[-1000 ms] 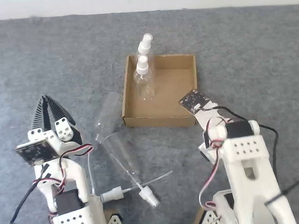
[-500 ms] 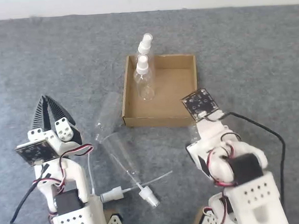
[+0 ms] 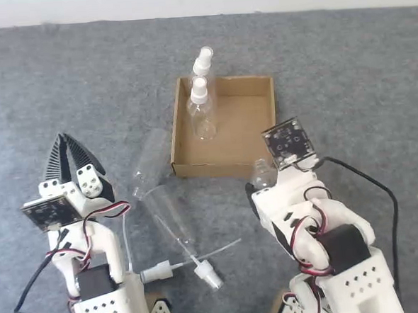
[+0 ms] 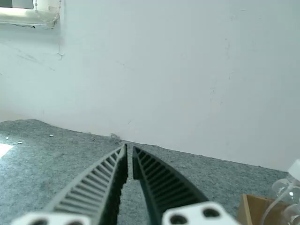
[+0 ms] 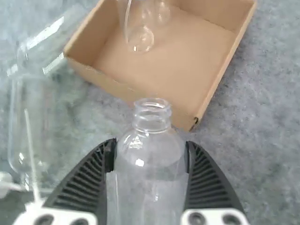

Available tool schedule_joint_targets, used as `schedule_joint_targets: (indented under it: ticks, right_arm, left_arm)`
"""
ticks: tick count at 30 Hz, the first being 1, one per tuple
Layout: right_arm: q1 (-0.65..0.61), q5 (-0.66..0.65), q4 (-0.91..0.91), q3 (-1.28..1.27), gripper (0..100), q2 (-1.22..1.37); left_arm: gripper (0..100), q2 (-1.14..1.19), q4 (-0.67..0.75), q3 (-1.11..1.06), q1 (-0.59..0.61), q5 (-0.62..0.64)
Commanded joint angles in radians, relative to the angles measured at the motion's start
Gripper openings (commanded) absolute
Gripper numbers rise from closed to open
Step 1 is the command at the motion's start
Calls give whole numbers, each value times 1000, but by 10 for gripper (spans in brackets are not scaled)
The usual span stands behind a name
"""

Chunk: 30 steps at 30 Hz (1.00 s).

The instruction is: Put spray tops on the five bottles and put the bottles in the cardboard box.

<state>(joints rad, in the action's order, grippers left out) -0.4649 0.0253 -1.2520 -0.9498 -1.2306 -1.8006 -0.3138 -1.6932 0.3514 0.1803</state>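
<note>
My right gripper (image 5: 150, 147) is shut on a clear bottle (image 5: 150, 140) with an open neck and no spray top. It holds the bottle (image 3: 261, 173) just in front of the cardboard box (image 3: 262, 89), near its front right corner. One bottle with a spray top (image 3: 202, 111) stands inside the box at its left side. Another capped bottle (image 3: 203, 59) stands behind it in the box. Two clear uncapped bottles (image 3: 150, 160) (image 3: 171, 212) lie on the carpet left of the box. Two loose spray tops (image 3: 159, 271) (image 3: 208, 273) lie nearer the arms. My left gripper (image 3: 65, 147) is shut, empty and raised at the far left.
Grey carpet (image 3: 346, 70) covers the table, with free room to the right of the box and at the far left. A white wall (image 4: 187, 70) rises behind. The spray tops' long thin tubes (image 3: 218, 252) stretch across the carpet between the arms.
My right arm has swung round to the left in front of the box, and the neck of the bottle it holds has come into sight. The left arm has not moved.
</note>
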Motion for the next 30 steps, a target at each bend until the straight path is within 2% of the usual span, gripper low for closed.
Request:
schedule_joint_targets:
  ticks: [1,6,12,18,30]
  right_arm:
    - [-8,83,44,18,48,-31]
    - [-10,83,48,-64,48,-130]
    - [-5,87,54,-161,47,-377]
    - [-7,87,133,-302,47,-582]
    - [-5,87,271,-427,47,-585]
  left_arm:
    - [16,-20,-3,8,3,-8]
    - [16,-20,-3,8,3,-8]
    - [16,-20,-5,8,3,-6]
    - [16,-20,-5,8,0,-6]
    - [16,-21,-40,35,-17,-5]
